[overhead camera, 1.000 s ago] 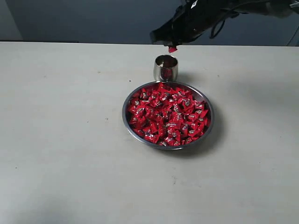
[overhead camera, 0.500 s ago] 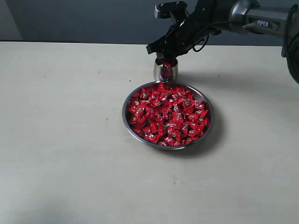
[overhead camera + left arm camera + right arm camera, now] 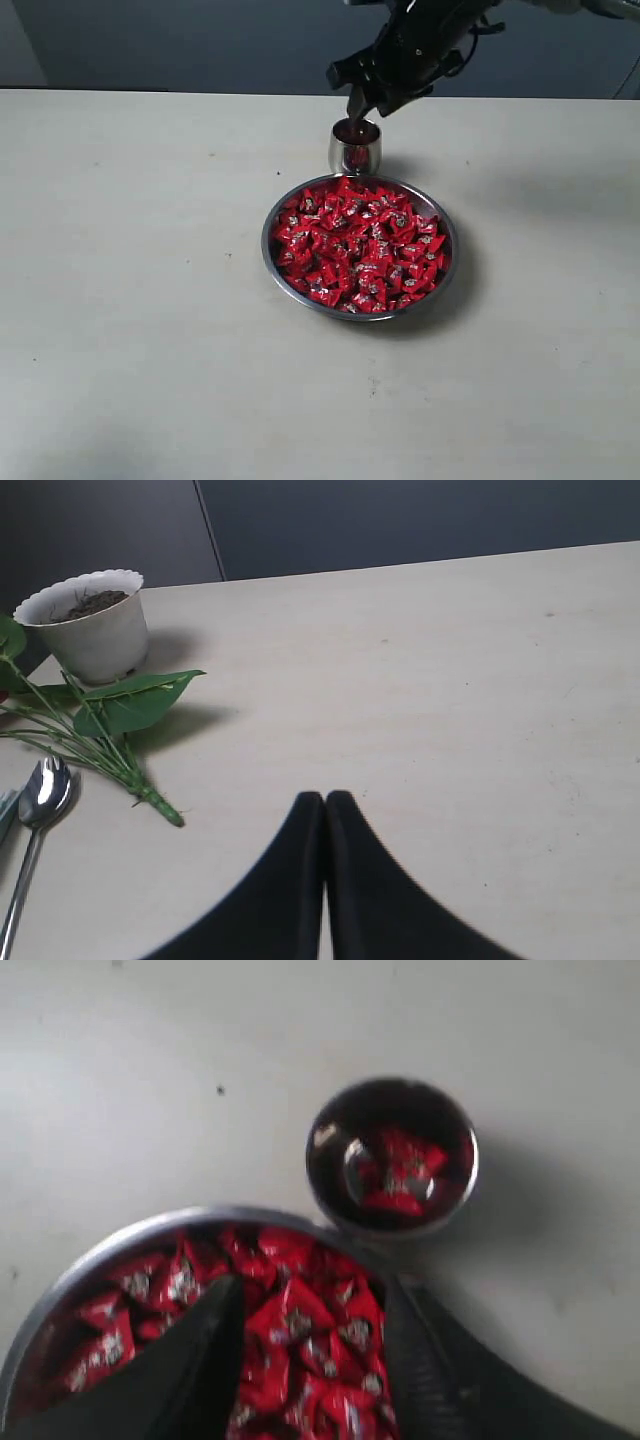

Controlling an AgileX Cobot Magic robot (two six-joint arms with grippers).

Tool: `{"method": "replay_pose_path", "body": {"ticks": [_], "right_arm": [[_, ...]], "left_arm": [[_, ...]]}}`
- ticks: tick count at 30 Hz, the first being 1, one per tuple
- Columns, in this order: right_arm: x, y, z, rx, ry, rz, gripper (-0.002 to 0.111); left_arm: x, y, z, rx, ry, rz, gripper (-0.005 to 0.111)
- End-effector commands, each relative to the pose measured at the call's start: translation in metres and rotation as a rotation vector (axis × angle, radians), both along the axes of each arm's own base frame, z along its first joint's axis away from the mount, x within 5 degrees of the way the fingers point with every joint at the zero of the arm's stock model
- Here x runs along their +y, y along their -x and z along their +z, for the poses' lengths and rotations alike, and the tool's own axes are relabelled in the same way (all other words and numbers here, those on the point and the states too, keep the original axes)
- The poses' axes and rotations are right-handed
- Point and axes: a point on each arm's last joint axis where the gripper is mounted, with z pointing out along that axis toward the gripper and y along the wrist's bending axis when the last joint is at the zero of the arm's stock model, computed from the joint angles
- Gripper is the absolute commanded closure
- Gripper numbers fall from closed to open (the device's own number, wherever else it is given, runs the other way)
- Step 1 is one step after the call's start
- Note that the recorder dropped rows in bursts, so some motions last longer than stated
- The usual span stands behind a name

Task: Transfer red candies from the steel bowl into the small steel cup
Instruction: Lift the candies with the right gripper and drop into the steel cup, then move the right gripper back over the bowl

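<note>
Right pincer [image 3: 368, 102], jaws apart and holding nothing, hangs directly above the small steel cup [image 3: 355, 148] at upper centre of the exterior view. Left pincer [image 3: 325, 815], its tips pressed together and empty, appears only in its own wrist view, over bare counter [image 3: 130, 300].

The steel bowl [image 3: 360, 247], at centre frame, is heaped with red candies [image 3: 358, 250]. It stands just in front of the cup, with the rims nearly touching.

The next move is probably to draw the right pincer away from the cup. The bowl lies below the right pincer, toward the lower frame edge, and the right arm is the nearer one. The candies point every way, so they share no long axis.

Only the right wrist view shows the cup's interior, with at least one candy [image 3: 400, 1165] inside, and the clear gap between the fingers [image 3: 200, 1360]. Only the left wrist view shows a white plant pot [image 3: 85, 625], a leafy sprig [image 3: 120, 715] and a spoon [image 3: 40, 805].
</note>
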Motion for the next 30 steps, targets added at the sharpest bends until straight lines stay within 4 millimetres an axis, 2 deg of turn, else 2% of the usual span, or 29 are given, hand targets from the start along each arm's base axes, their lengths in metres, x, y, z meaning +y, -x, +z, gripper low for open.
{"method": "replay_pose_path", "body": {"ticks": [1,7,12,17,23,30], "right_arm": [[-0.021,0.019,0.008,0.072,0.116,-0.022,0.069],[-0.041,0.056,0.019,0.077,0.122,-0.070,0.070],[-0.058,0.091,0.035,0.036,0.082,-0.091,0.070],[-0.073,0.118,0.043,-0.017,0.052,-0.112,0.070],[-0.084,0.139,0.048,-0.039,0.029,-0.123,0.070],[-0.087,0.147,0.048,-0.072,-0.021,-0.148,0.070]], "left_arm": [[0.000,0.000,-0.001,-0.005,0.007,-0.001,0.106],[0.000,0.000,-0.001,-0.005,0.005,-0.001,0.106],[0.000,0.000,-0.001,-0.005,0.005,-0.001,0.106],[0.000,0.000,-0.001,-0.005,0.005,-0.001,0.106],[0.000,0.000,-0.001,-0.005,0.005,-0.001,0.106],[0.000,0.000,-0.001,-0.005,0.005,-0.001,0.106]]}}
